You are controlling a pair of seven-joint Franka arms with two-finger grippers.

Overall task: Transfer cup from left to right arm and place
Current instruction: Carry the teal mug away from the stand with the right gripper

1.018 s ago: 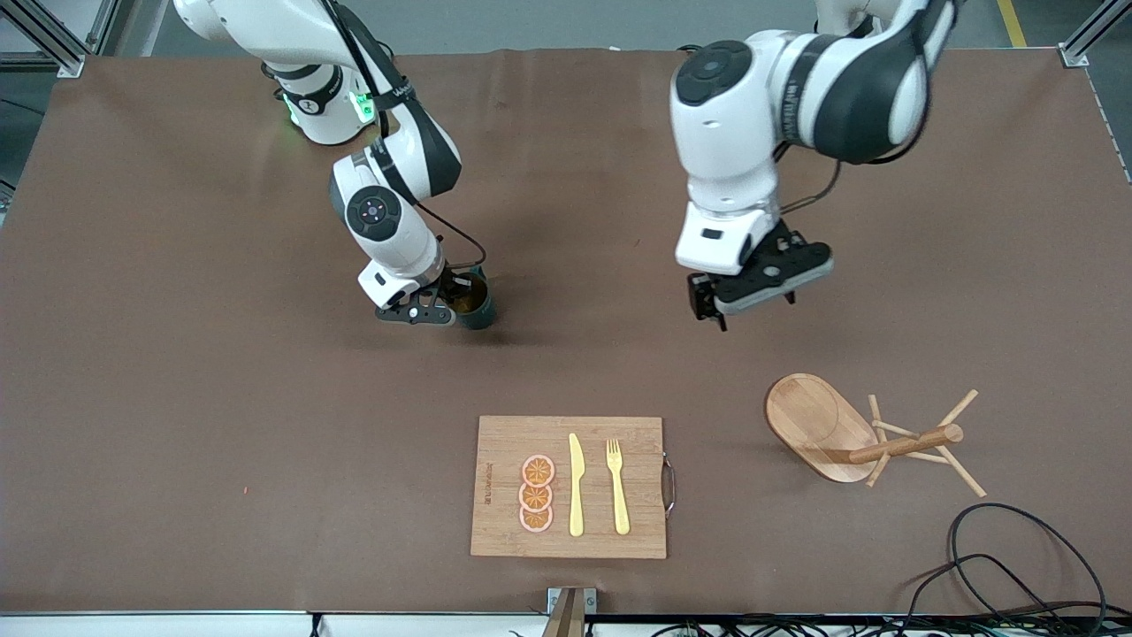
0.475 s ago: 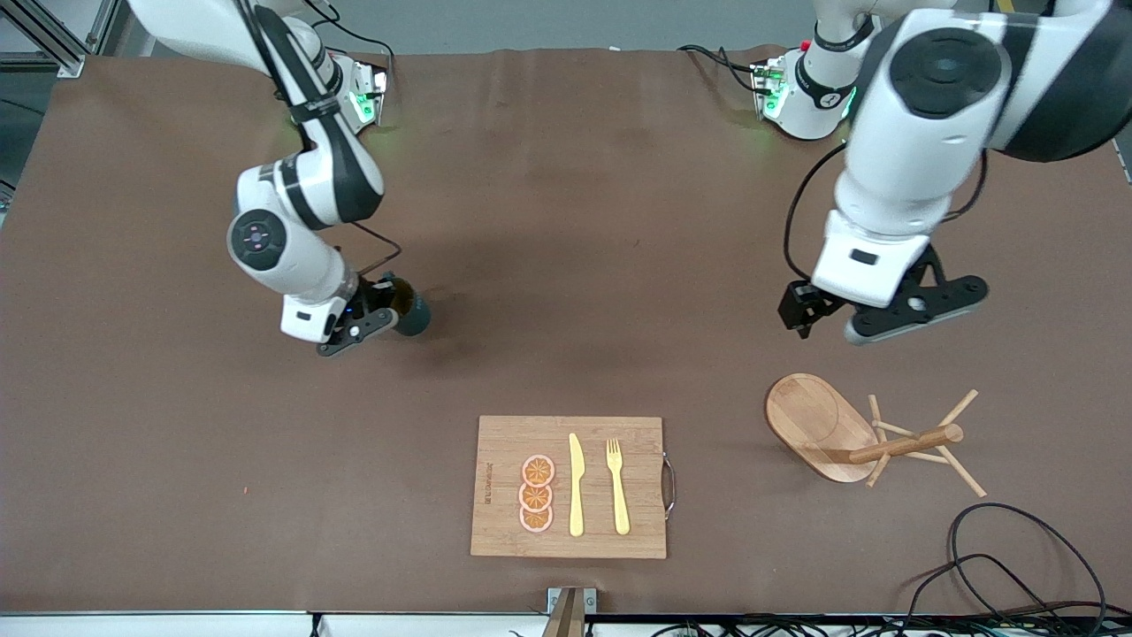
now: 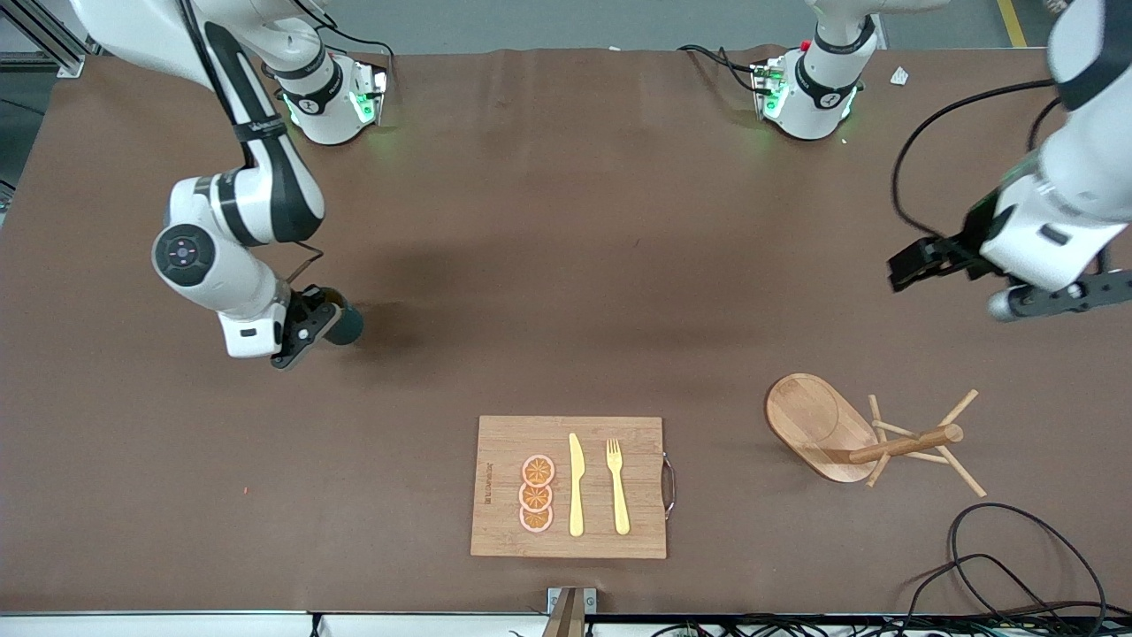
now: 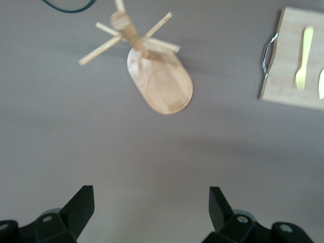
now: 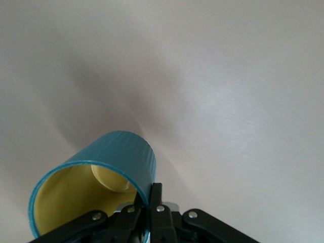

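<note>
Cup (image 3: pixel 343 325) held tilted by right gripper (image 3: pixel 309 326), jaws pinching its rim, over table (image 3: pixel 566 265) at right arm's end. Left gripper (image 3: pixel 990 283) spread wide, empty, above table nr peg rack (image 3: pixel 871 438). Cutting board (image 3: pixel 495 531) writing unreadable

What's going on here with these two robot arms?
The right gripper is shut on the rim of the cup, carrying it tilted over the right arm's end of the table. The handover looks done. The left gripper hangs open and empty above the bare table toward the left arm's end, with the wooden peg rack standing upright nearby.
</note>
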